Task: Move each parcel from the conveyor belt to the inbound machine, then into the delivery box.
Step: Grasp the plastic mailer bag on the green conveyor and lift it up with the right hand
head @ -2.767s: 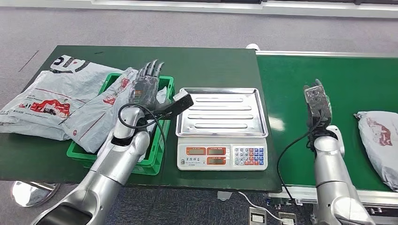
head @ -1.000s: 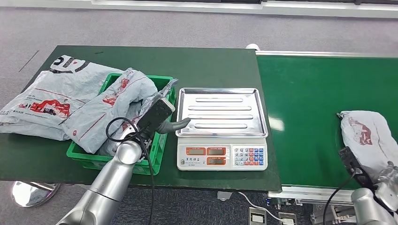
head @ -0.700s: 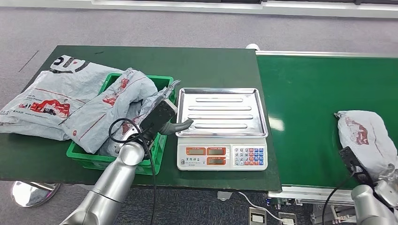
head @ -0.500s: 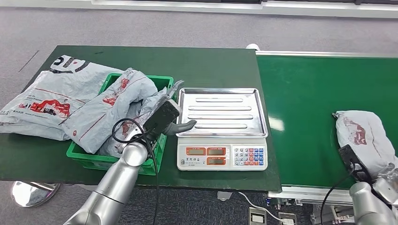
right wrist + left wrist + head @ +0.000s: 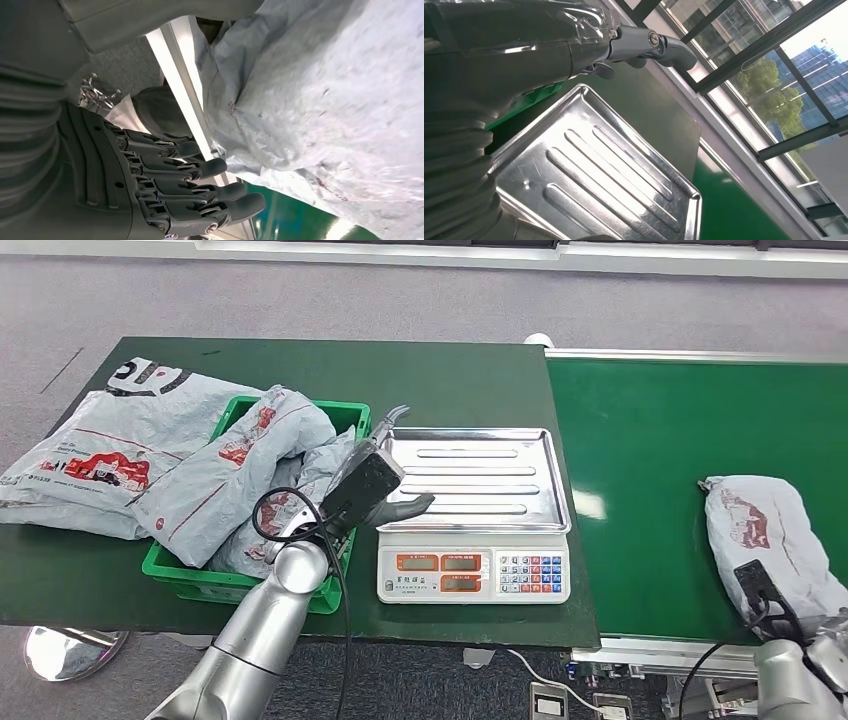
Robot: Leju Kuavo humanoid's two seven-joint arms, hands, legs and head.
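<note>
Head view: grey parcel (image 5: 765, 535) lies on the conveyor belt (image 5: 650, 440) at right, near edge. Right robot hand (image 5: 165, 190), fingers spread and empty, sits just beside it, apparently above belt level. Risk: fingers catch the belt frame and snag the loose film.

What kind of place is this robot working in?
Probably a parcel sorting or logistics station: a green conveyor belt carrying a grey plastic mail parcel, an electronic weighing scale with a steel tray, and a green plastic crate filled with grey parcels.
</note>
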